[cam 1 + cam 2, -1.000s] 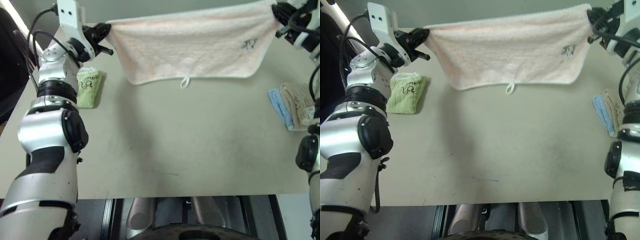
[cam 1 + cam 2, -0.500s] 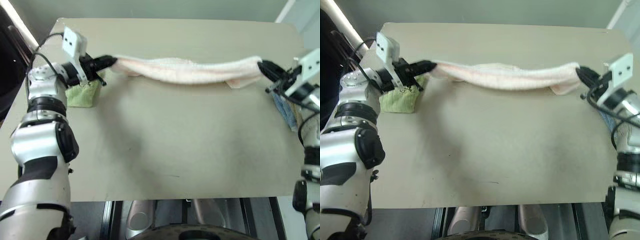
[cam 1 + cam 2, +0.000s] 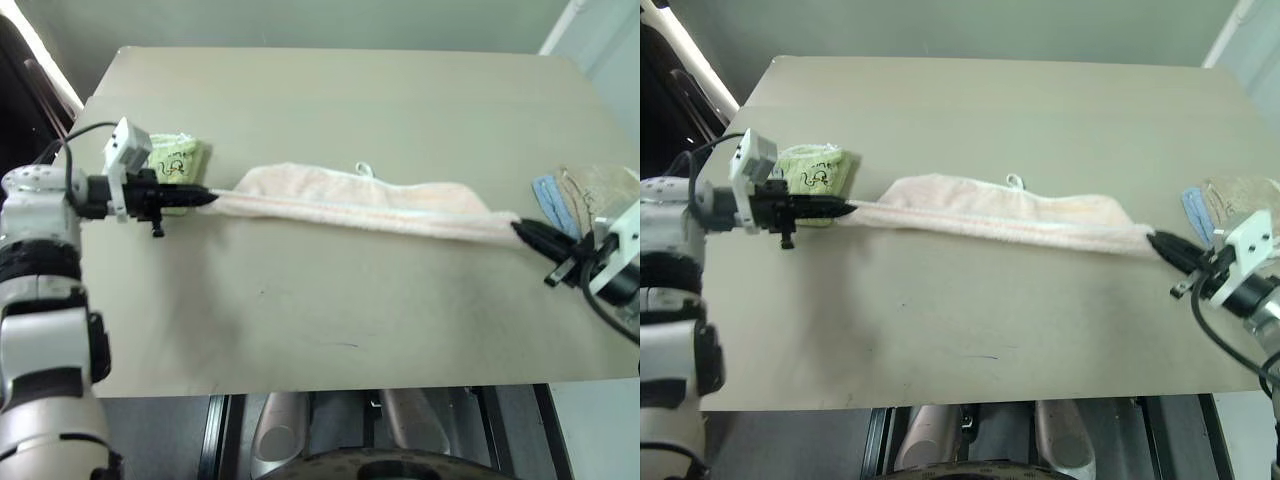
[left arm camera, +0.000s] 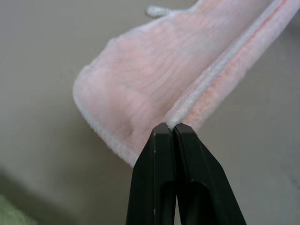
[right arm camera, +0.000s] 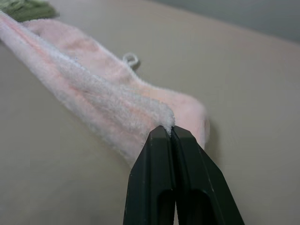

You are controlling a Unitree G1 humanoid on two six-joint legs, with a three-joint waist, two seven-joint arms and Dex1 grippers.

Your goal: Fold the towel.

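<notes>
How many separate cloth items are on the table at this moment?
4. The pink towel lies stretched across the middle, a claw shut on each end. The green towel sits at the robot's left. The blue cloth and beige cloth lie together at the right edge.

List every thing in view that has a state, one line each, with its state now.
towel: lying on the table in a long folded strip, both ends pinched.
left gripper: shut on the towel's end.
right gripper: shut on the other end.
green towel: folded, lying free.
beige and blue cloths: stacked, untouched.
</notes>
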